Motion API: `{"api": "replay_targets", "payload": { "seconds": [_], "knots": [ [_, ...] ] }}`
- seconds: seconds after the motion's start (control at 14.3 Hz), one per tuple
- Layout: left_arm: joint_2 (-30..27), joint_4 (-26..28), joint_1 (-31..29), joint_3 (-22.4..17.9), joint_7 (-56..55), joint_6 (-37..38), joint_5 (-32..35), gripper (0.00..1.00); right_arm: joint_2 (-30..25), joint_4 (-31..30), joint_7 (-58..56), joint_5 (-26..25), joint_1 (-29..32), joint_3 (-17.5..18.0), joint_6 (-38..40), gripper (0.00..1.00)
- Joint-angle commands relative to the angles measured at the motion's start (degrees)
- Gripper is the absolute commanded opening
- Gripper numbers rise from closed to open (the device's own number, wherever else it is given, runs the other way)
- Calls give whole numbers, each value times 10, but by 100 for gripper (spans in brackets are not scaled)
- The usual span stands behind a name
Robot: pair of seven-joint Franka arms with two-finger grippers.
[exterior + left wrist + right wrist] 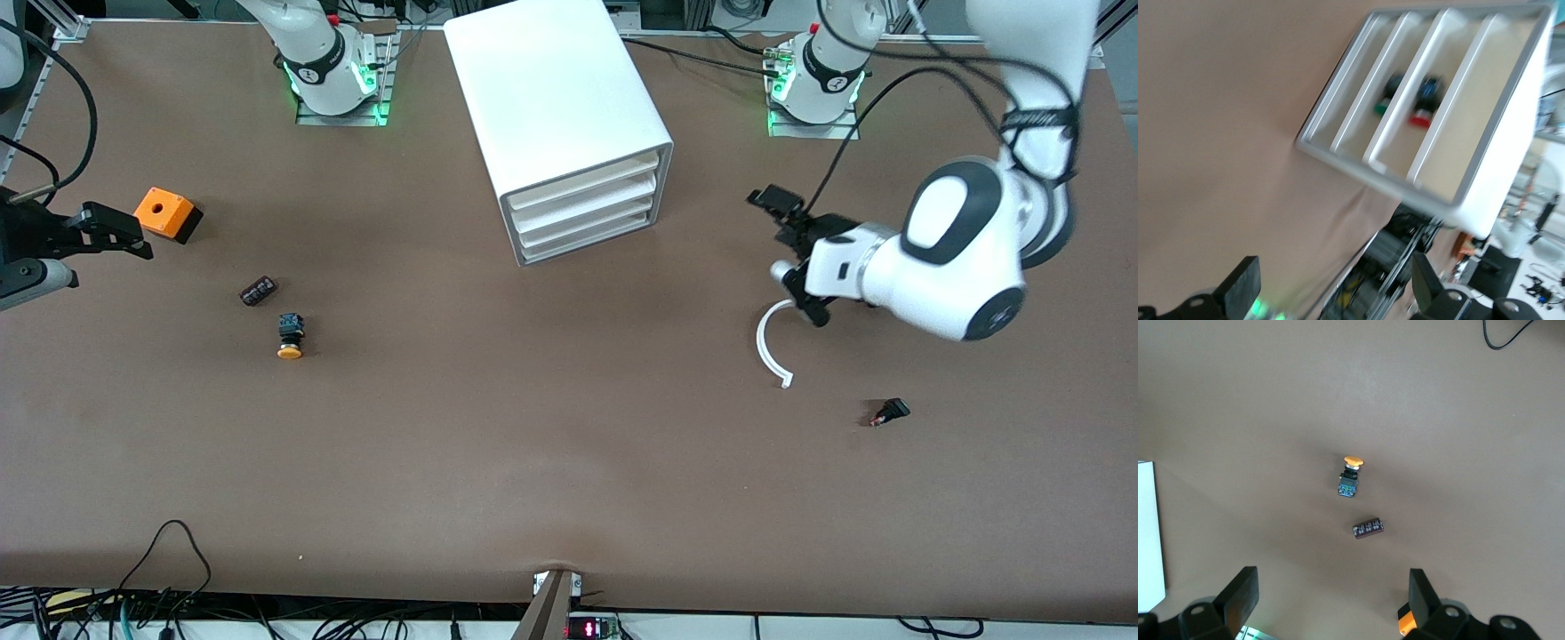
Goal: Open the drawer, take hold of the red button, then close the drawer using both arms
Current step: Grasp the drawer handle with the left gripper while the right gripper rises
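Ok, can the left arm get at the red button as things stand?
Probably not yet. The left gripper, jaws open, hangs over the table facing the cabinet, but the button lies deep in a drawer that is not pulled out, under the tray above it. The drawer likely needs opening first.

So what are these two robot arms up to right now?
Nothing is held yet. The left gripper hangs open over the table beside the white cabinet, whose drawers all look shut. The red button shows inside one drawer. The right gripper, also open, waits by the orange cube.
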State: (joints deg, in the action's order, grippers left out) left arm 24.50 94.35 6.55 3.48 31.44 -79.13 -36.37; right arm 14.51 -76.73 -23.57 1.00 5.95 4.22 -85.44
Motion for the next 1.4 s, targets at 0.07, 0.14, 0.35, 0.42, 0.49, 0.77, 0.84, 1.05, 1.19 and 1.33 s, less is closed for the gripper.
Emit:
{"api": "replay_targets", "payload": {
  "seconds": [0.07, 0.14, 0.35, 0.42, 0.49, 0.77, 0.84, 1.05, 1.19, 1.33],
  "knots": [
    [65, -10, 15, 20, 31, -44, -84, 100, 9, 1, -8, 66, 10, -3, -45, 100],
    [68, 16, 14, 27, 33, -49, -105, 100, 12, 0, -9, 66, 6, -3, -49, 100],
    [83, 38, 21, 28, 80, -77, -115, 100, 22, -14, -10, 57, -14, -1, -66, 100],
    [82, 55, 25, 29, 79, -101, -121, 100, 24, -18, -12, 53, -17, 1, -77, 100],
    [81, 72, 28, 30, 78, -121, -138, 100, 24, -23, -12, 52, -22, 2, -83, 100],
    [67, 116, 45, 70, 81, -239, -163, 100, 29, -43, -18, 60, -29, 4, -87, 100],
    [64, 125, 45, 75, 85, -252, -163, 100, 30, -47, -37, 56, -32, 4, -95, 100],
    [36, 164, 29, 82, 149, -245, -181, 100, 33, -47, -129, 51, -31, 3, -116, 100],
    [28, 198, 28, 84, 176, -245, -219, 100, 36, -60, -136, 51, -33, 3, -132, 100],
    [28, 217, 28, 99, 189, -246, -270, 100, 36, -66, -129, 51, -40, 3, -148, 100]
  ]
}}
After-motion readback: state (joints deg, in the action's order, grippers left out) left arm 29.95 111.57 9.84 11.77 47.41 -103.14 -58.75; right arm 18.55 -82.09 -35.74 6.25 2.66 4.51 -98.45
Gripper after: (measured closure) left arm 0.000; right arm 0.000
